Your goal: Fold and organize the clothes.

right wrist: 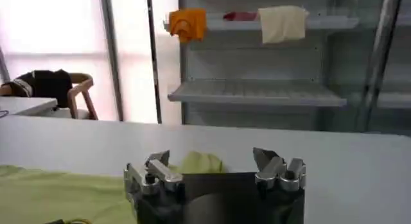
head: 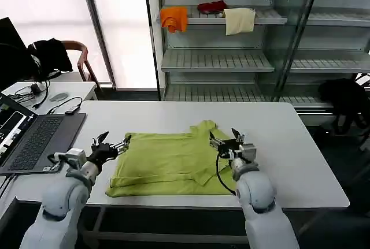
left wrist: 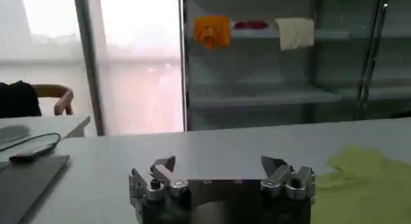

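The left gripper (head: 117, 143) hovers at the T-shirt's left edge, its fingers spread apart with nothing between them; the left wrist view shows the same gripper (left wrist: 218, 168) with both tips well separated above bare tabletop. The right gripper (head: 226, 138) sits over the garment's right part, at about three o'clock from the left one, and its jaws also stand open and empty — the right wrist view confirms it, the gripper (right wrist: 212, 160) having a clear gap between its tips.

Between and under the two lies the T-shirt (head: 167, 162), lime yellow-green, spread flat in the near middle of the table, with one sleeve sticking out toward twelve o'clock. It appears as a green patch (left wrist: 369, 180) beside the left gripper and as a flat green sheet (right wrist: 58, 194) beneath the right one.

The table (head: 277, 139) is white and smooth. At nine o'clock from the shirt an open laptop (head: 34, 139) rests on the table's left end, cables lying just beyond it on a second white table.

Farther out — toward twelve o'clock — stands a metal shelving rack (head: 217, 59) carrying an orange cloth (head: 174, 18), a red cloth (head: 211, 7) and a cream cloth (head: 239, 20) on its upper shelf. At ten o'clock a wooden chair (head: 81, 58) holds a black garment (head: 49, 54) before bright windows.
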Available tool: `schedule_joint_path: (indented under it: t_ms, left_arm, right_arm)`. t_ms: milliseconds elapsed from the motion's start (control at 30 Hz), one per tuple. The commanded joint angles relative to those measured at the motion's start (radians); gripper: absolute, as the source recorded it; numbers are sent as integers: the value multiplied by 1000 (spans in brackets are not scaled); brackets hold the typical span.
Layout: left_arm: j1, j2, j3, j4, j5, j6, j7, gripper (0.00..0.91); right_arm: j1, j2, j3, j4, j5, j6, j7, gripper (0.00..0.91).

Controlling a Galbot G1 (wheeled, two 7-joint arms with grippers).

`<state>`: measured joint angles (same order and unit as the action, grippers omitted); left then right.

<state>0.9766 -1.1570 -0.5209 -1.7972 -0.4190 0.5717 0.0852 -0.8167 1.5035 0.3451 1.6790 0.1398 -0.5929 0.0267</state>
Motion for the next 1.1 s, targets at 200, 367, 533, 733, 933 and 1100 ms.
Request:
schedule_joint_path:
  t_ms: [200,367,533,733,933,1100]
  left_arm:
    - [-220,10,122,317,26,9,22,907]
    - [-222,9,127,346,65,9,40,907]
    - [-229,-1,130,377,94,9,40,907]
    - [-244,0,132,404,106,9,47,786]
    - [-240,-2,127,414,112,8,49,695]
    - [-232,-2,122,405,115,8,53,645]
  right_arm:
    - [210,46,3,-339,-34,3,-4,907]
    - [239,66,9,-382,-68,4,-2,907]
    - [253,81,9,-402,-89,5,-3,907]
    - [275,93,12,-440,-120,6,-4,907]
    - [289,111,20,-480,-151,7,-5,907]
    - [291,114,21,-500,-169,7,-8,836]
